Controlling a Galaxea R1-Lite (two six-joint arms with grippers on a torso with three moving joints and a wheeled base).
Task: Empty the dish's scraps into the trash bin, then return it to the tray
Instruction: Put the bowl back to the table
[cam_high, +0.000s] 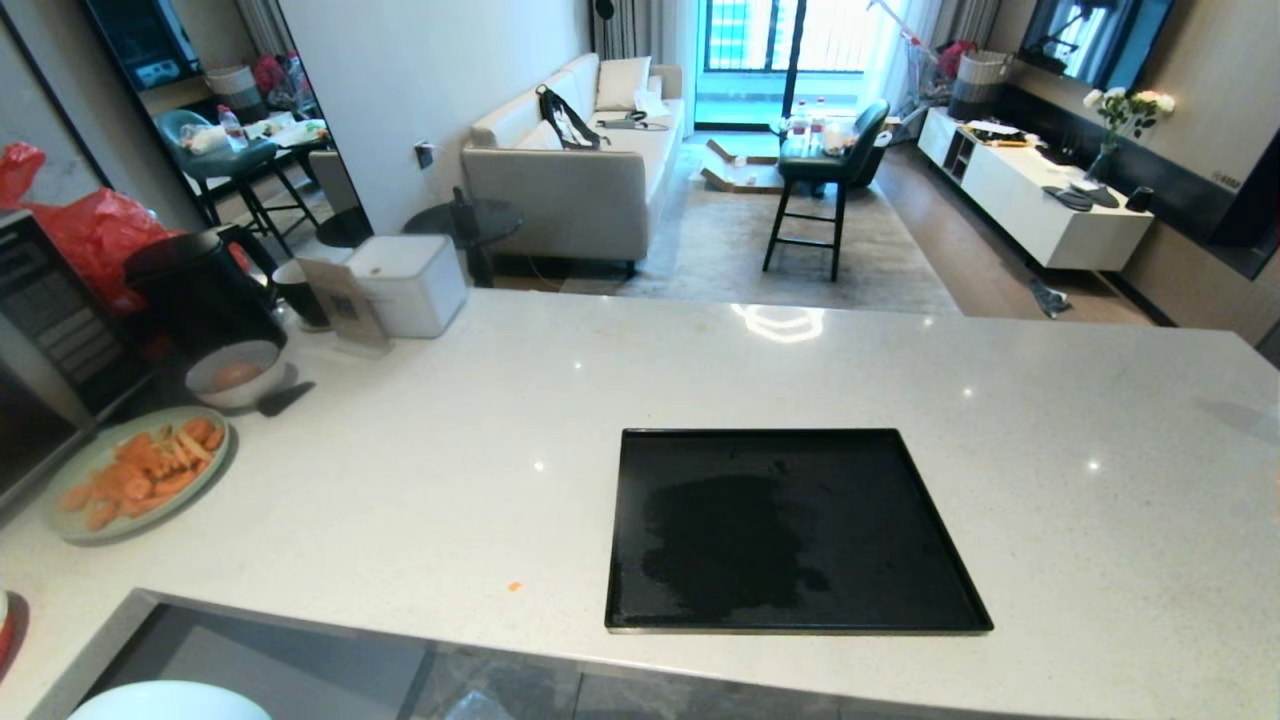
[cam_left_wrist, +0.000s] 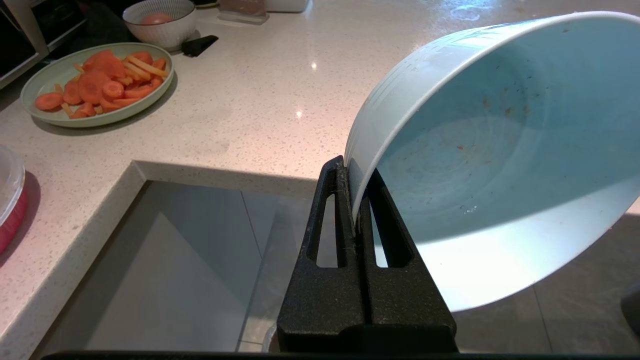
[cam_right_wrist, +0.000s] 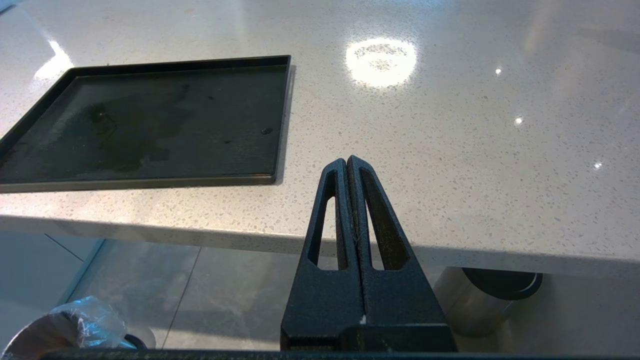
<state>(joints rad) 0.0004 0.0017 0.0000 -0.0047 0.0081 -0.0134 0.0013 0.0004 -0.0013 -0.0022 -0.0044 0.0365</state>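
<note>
My left gripper (cam_left_wrist: 350, 172) is shut on the rim of the dish (cam_left_wrist: 500, 150), a pale blue glossy bowl held tilted on its side above the counter's height. Only tiny orange specks cling inside it, and the scraps are out of view. In the head view just the dish's rim (cam_high: 170, 702) shows at the bottom left. The black tray (cam_high: 790, 530) lies bare on the counter with a wet smear; it also appears in the right wrist view (cam_right_wrist: 150, 120). My right gripper (cam_right_wrist: 347, 161) is shut on nothing, above counter height. The trash bin (cam_right_wrist: 60, 335) stands on the floor.
A green plate of carrot pieces (cam_high: 140, 470) and a greyish bowl (cam_high: 235, 375) sit at the counter's left, near a black kettle (cam_high: 200, 290) and a white box (cam_high: 410, 285). A small orange bit (cam_high: 514, 586) lies on the counter. A matte steel cylinder (cam_right_wrist: 480, 297) stands under the counter edge.
</note>
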